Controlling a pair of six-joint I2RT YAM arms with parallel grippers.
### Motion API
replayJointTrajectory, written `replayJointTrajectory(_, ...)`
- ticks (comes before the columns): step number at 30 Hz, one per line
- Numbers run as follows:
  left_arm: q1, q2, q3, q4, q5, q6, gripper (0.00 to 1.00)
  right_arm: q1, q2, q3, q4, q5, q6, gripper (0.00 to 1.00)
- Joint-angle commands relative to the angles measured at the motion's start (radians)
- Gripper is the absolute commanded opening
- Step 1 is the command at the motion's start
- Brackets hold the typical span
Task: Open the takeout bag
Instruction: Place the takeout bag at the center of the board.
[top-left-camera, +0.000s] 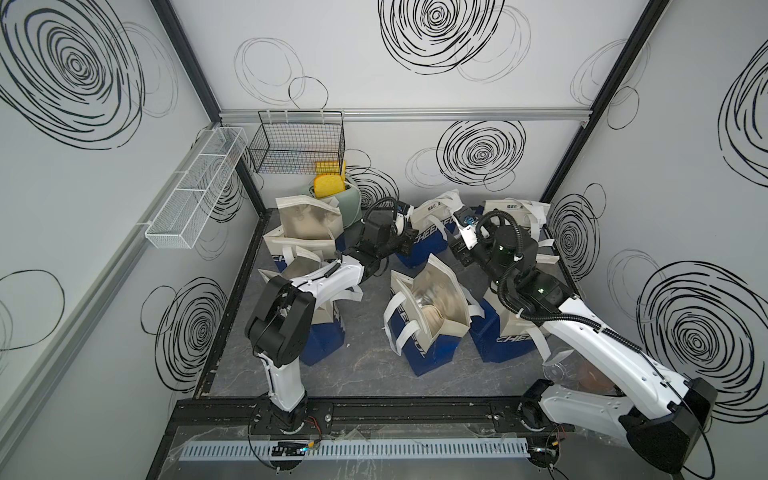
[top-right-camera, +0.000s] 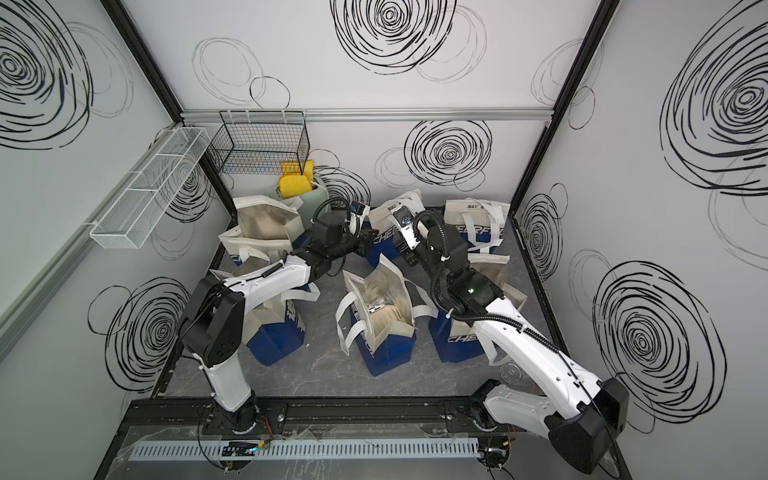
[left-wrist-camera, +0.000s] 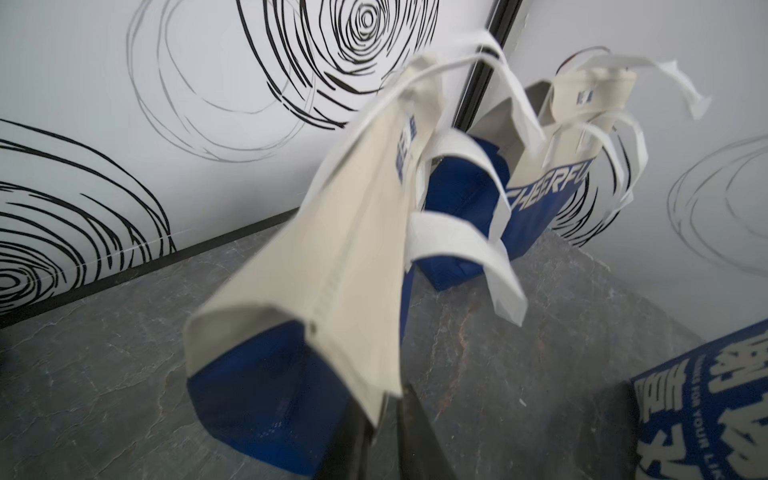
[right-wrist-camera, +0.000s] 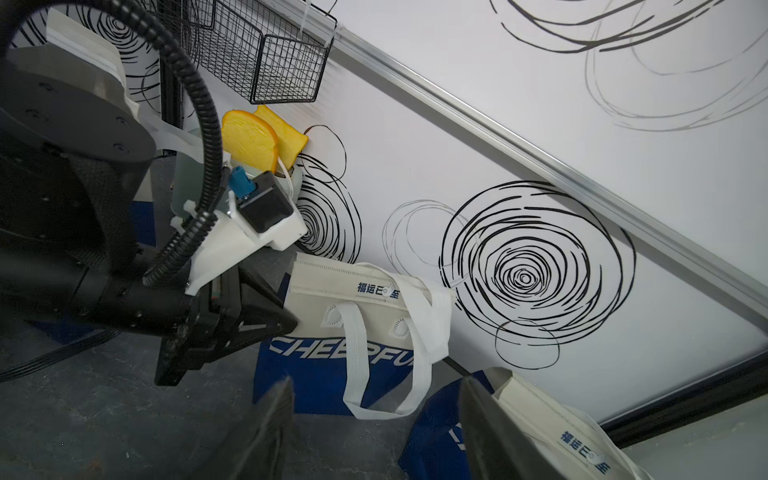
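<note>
A shut takeout bag (top-left-camera: 432, 222) (top-right-camera: 388, 216), cream above and blue below with white handles, stands at the back middle of the floor. My left gripper (top-left-camera: 409, 241) (top-right-camera: 368, 241) reaches its near side. In the left wrist view the bag (left-wrist-camera: 332, 249) looks blurred. A corner of its cream flap lies between the left gripper (left-wrist-camera: 386, 415) fingers, which stand slightly apart. My right gripper (top-left-camera: 461, 249) (right-wrist-camera: 374, 415) is open wide just right of that bag (right-wrist-camera: 353, 316). It holds nothing, and floor and parts of bags show between its fingers (right-wrist-camera: 266, 432).
Several more cream-and-blue bags stand around. Open ones are at back left (top-left-camera: 307, 224) and centre (top-left-camera: 432, 307), others at back right (top-left-camera: 515, 216), front right (top-left-camera: 511, 332) and under the left arm (top-left-camera: 324, 332). A toaster with yellow bread (top-left-camera: 330, 185), a black wire basket (top-left-camera: 297, 143) and a white wire shelf (top-left-camera: 195, 191) are at back left.
</note>
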Motion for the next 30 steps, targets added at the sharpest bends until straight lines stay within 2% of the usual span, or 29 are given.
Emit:
replayJointTrajectory(1, 0.012, -0.004, -0.031, 0.110, 0.037, -0.035, 0.25, -0.003, -0.032, -0.013, -0.005, -0.004, 0.000, 0.67)
replayJointTrajectory(4, 0.017, -0.004, -0.053, 0.132, 0.037, -0.051, 0.36, -0.005, -0.034, -0.016, -0.010, -0.009, -0.002, 0.68)
replayJointTrajectory(13, 0.019, 0.010, -0.053, 0.177, 0.034, -0.065, 0.42, -0.010, -0.032, -0.012, -0.018, -0.017, -0.011, 0.68)
replayJointTrajectory(27, 0.021, 0.081, -0.036, 0.255, 0.038, -0.107, 0.37, -0.009, -0.021, 0.015, -0.047, -0.017, -0.037, 0.69)
replayJointTrajectory(30, 0.023, 0.091, -0.036, 0.271, 0.033, -0.115, 0.32, -0.011, -0.016, 0.022, -0.055, -0.016, -0.040, 0.69)
